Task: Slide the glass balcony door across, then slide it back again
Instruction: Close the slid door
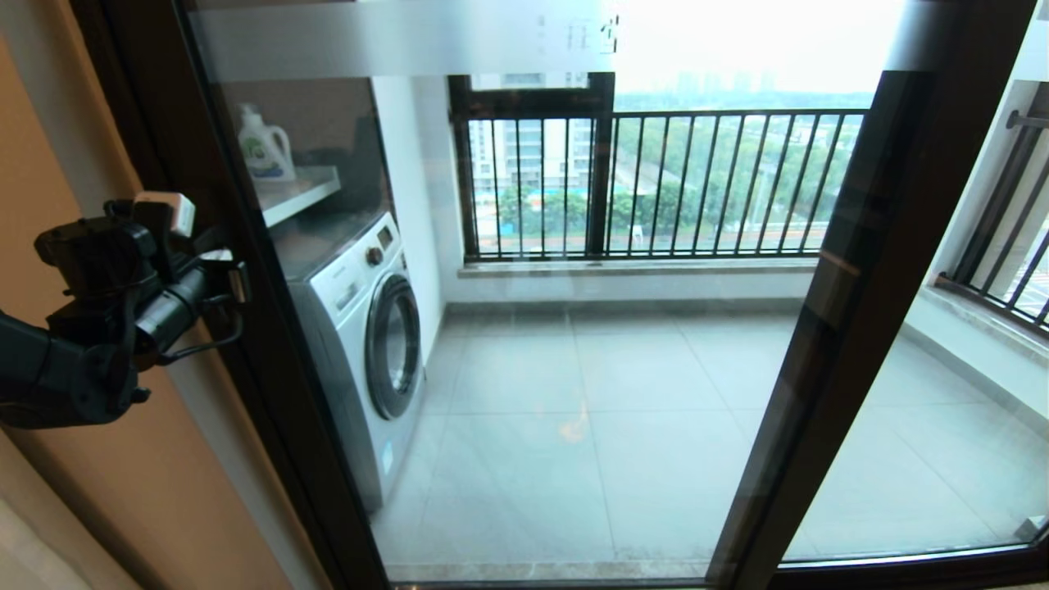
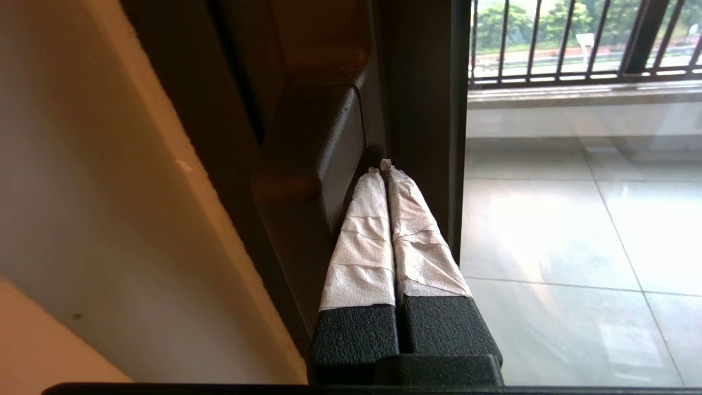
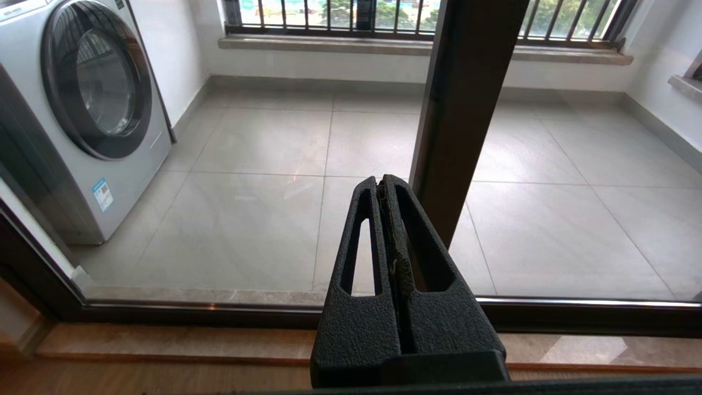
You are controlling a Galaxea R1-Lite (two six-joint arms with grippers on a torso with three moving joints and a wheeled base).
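Note:
The glass balcony door (image 1: 574, 369) fills the head view, with a frosted top band (image 1: 393, 37) bearing Chinese characters. Its dark brown left stile (image 1: 254, 385) stands close by the orange wall. My left gripper (image 1: 232, 283) is at that stile, at mid height. In the left wrist view it (image 2: 384, 167) is shut, and its white-taped fingers (image 2: 362, 236) are tucked between the dark bar handle (image 2: 312, 159) and the stile (image 2: 422, 109), tips touching the frame. My right gripper (image 3: 380, 184) is shut on nothing, held low before the glass; it is out of the head view.
Behind the glass are a washing machine (image 1: 361, 344), a detergent bottle (image 1: 264, 147) on a shelf, and a window with black railing bars (image 1: 656, 180). Another dark stile (image 1: 828, 328) crosses the right side. The floor track (image 3: 164, 315) runs below the glass.

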